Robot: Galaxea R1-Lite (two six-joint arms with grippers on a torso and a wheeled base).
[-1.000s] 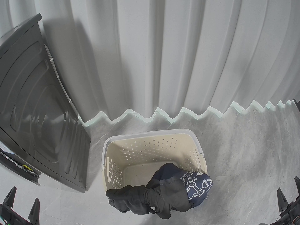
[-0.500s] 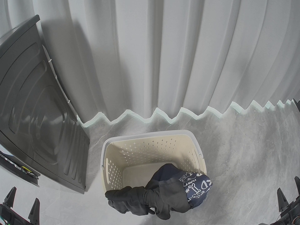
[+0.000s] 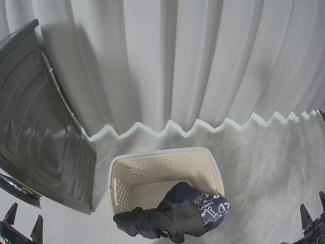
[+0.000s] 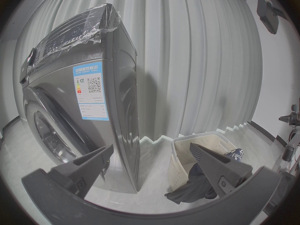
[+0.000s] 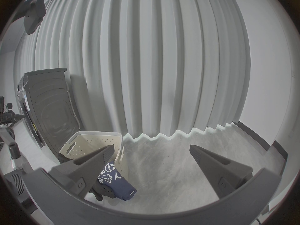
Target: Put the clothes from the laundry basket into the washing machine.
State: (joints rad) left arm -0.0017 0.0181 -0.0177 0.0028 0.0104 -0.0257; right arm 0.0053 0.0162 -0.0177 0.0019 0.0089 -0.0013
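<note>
Standing on the grey marbled floor (image 3: 271, 153), the cream laundry basket (image 3: 159, 168) sits in front of a white pleated curtain (image 3: 189, 51) that spans the back of the room. The clothes (image 3: 179, 214), a dark bundle with a navy printed piece, hang over its near rim. The grey washing machine (image 3: 40, 136) stands just to its left. The left gripper (image 3: 24, 217) and right gripper (image 3: 312, 204) sit low at either side, fingers spread, holding nothing.

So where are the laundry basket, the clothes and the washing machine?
laundry basket (image 3: 162, 166), head view, on its perforated far wall.
clothes (image 3: 176, 214), head view, on the dark garment draped over the near rim.
washing machine (image 4: 126, 110), left wrist view, on its side panel.
</note>
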